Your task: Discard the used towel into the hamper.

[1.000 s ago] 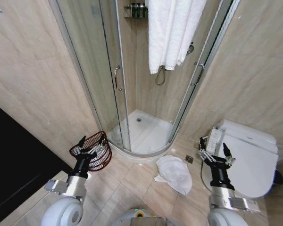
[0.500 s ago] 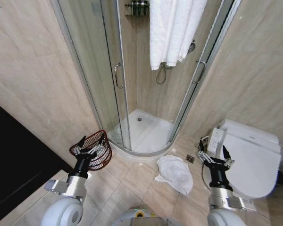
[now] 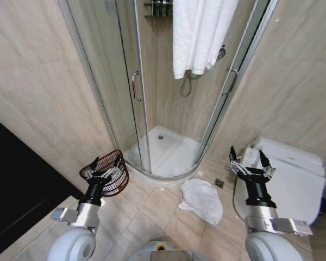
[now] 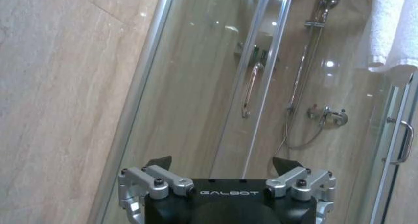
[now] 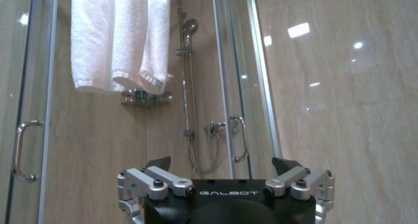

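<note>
Two grippers show in the head view: the left gripper (image 3: pixel 105 165) hangs with fingers apart in front of the hamper (image 3: pixel 110 175), unchanged, while the right gripper (image 3: pixel 249 161), fingers spread, has risen beside the toilet (image 3: pixel 293 182); the used towel (image 3: pixel 202 200) lies crumpled on the floor between them. Both wrist views face the shower enclosure (image 4: pixel 274 87), fingers apart in each.

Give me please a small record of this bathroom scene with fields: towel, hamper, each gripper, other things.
used towel: crumpled white towel on the floor tiles, beside the toilet
hamper: on the floor by the shower door, something white seen inside
left gripper: open, raised in front of the hamper
right gripper: open, raised in front of the toilet
other: hanging white towel on the shower
</note>
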### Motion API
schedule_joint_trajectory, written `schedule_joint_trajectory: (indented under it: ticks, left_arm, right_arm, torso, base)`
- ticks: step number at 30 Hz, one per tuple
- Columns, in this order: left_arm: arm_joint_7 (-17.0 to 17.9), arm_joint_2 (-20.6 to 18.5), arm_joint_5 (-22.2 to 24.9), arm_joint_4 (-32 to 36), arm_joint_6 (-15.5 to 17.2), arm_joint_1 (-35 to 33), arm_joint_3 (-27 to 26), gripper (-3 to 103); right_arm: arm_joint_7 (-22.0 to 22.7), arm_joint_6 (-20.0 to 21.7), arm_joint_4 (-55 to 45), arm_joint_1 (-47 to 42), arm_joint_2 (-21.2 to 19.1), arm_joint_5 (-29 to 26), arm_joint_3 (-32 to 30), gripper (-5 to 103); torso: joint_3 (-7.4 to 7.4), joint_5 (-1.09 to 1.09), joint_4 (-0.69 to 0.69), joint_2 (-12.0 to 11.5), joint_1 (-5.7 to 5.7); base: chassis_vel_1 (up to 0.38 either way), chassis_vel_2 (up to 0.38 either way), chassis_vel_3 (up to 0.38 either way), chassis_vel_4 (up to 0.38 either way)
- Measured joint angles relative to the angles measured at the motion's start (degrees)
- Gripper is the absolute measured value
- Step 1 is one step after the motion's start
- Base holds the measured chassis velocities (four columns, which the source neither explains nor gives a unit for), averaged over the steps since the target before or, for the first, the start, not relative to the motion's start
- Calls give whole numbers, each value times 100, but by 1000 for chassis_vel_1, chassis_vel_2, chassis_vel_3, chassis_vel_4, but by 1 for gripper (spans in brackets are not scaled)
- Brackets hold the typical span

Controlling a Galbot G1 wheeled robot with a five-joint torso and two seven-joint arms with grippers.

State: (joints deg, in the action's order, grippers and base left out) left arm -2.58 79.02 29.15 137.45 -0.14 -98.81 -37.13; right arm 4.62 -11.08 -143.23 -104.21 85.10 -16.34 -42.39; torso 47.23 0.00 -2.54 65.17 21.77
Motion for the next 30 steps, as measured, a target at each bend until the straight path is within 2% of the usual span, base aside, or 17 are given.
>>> schedule_joint_trajectory:
  ticks: [16,23,26,30]
  left_arm:
    - [0,0,0,0,0,0,0,100]
    - [0,0,0,0,0,0,0,100]
    - [0,0,0,0,0,0,0,100]
    - [0,0,0,0,0,0,0,100]
  right_arm:
    - [201,-276,-23,14,-99,280,-9,100]
    - [428,-360,-14,-15,-328,506,-66,100]
    - [434,-279,-13,-13,-429,436,-103,100]
    - [206,-150,-10,35,-701,15,-194,100]
  torso:
    - [275,0,0,514,241]
    - [414,0,0,775,362]
    - [452,0,0,845,396]
    - [520,1,0,973,455]
  base:
    - [0,0,0,0]
    - [0,0,0,0]
    - [0,0,0,0]
    - [0,0,0,0]
